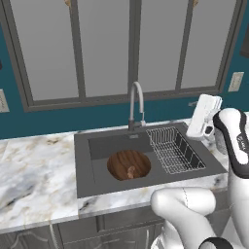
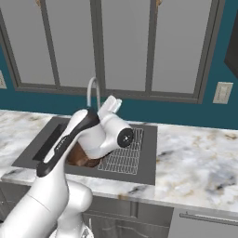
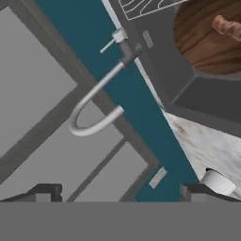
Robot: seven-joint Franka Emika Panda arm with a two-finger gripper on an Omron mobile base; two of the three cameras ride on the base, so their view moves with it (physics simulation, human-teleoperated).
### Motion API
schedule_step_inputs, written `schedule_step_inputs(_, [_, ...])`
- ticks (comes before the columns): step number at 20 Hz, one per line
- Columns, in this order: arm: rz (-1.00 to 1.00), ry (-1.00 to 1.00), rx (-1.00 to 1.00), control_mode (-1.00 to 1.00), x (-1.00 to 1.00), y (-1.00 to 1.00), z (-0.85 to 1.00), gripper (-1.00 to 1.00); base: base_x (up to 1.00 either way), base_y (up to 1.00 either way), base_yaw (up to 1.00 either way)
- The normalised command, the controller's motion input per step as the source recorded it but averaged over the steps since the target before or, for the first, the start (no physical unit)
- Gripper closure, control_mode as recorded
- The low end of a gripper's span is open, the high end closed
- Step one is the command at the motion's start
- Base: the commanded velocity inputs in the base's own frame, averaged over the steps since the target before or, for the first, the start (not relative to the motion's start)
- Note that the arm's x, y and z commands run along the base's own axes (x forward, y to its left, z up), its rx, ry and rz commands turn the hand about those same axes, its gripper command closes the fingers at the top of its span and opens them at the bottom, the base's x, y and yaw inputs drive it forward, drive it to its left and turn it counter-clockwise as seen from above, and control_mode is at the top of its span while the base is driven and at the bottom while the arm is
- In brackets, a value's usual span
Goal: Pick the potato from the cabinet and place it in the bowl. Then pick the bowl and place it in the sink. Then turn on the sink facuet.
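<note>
Gripper (image 3: 120, 190) standing with jaws spread wide and gripping nothing, facing the sink faucet (image 3: 96, 101), which is rising apart from it behind the sink (image 1: 97, 182); bowl (image 1: 127, 163) with potato (image 1: 131, 171) is lying in the basin.

From my right base camera, the arm (image 2: 69, 153) rises from the lower left and bends over the sink (image 2: 146, 153), hiding most of the bowl (image 2: 82, 159), of which I catch a dark brown edge below the wrist. The gripper (image 2: 113, 104) points up beside the sink facuet (image 2: 92, 90), jaws unreadable from here, with the wire rack (image 2: 123, 158) to the right.
</note>
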Motion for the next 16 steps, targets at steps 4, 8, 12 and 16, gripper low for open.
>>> schedule_step_inputs(4, [0.02,0.41,0.35,-1.00,0.47,0.00,-0.16,-1.00,0.00,0.00,0.00])
schedule_step_inputs(8, [0.09,0.29,0.30,-1.00,0.62,-0.12,-0.49,-1.00,0.00,0.00,0.00])
schedule_step_inputs(12, [0.09,0.14,0.33,-1.00,0.58,0.00,-0.44,-1.00,0.00,0.00,0.00])
schedule_step_inputs(16, [0.05,0.01,0.31,-1.00,0.55,0.00,-0.36,-1.00,0.00,0.00,0.00])
